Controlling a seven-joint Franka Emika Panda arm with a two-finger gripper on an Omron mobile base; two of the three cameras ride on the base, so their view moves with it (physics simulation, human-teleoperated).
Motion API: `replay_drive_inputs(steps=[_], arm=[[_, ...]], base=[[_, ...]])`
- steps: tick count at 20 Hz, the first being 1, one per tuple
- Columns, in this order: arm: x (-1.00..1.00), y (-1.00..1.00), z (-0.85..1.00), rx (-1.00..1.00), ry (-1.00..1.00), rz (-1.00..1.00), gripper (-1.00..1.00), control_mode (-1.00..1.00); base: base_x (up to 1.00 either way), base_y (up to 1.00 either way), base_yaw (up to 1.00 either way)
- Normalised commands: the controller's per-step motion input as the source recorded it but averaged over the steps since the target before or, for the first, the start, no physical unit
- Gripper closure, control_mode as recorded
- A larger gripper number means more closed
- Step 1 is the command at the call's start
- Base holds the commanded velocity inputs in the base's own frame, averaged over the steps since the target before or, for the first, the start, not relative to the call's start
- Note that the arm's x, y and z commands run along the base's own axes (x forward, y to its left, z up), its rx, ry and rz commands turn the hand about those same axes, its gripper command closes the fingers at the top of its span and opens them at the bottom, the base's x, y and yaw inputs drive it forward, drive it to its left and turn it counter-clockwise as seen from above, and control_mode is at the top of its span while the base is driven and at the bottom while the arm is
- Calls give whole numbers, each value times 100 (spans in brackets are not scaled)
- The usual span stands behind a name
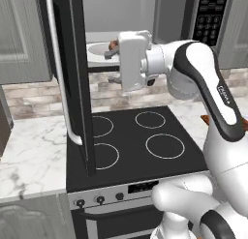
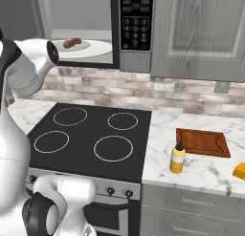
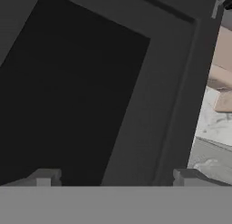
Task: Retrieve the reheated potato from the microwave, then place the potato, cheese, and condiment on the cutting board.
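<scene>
The microwave (image 2: 136,20) above the stove stands with its door (image 1: 72,73) swung wide open. Inside, the brown potato (image 2: 72,42) lies on the round white plate (image 2: 95,49); from the left it is seen as the potato (image 1: 114,43) just behind my hand. My gripper (image 1: 113,65) hangs in front of the opening, pointing at the door's inner face (image 3: 90,82). It is open (image 3: 117,177), with nothing between its fingers. The cutting board (image 2: 202,142), the yellow condiment bottle (image 2: 177,158) and the cheese (image 2: 240,171) are on the counter to the right.
A black four-ring stove (image 1: 140,136) lies below the microwave, with marble counter (image 1: 29,151) on both sides. The door's long grey handle (image 1: 60,78) juts out over the stove's left edge. Grey cabinets (image 2: 201,34) hang on the right.
</scene>
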Motion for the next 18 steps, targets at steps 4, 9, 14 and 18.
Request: replay_drive_inputs(steps=[4,9,14,18], arm=[[50,-79,19,-27,-12,-19,-100,-100],[51,-27,10,-37,-27,-20,-100,-100],[64,-15,0,-39,-28,-21,-100,-100],[59,-23,0,-34,-22,-19,-100,-100]], base=[[0,0,0],[0,0,0],[0,0,0],[0,0,0]])
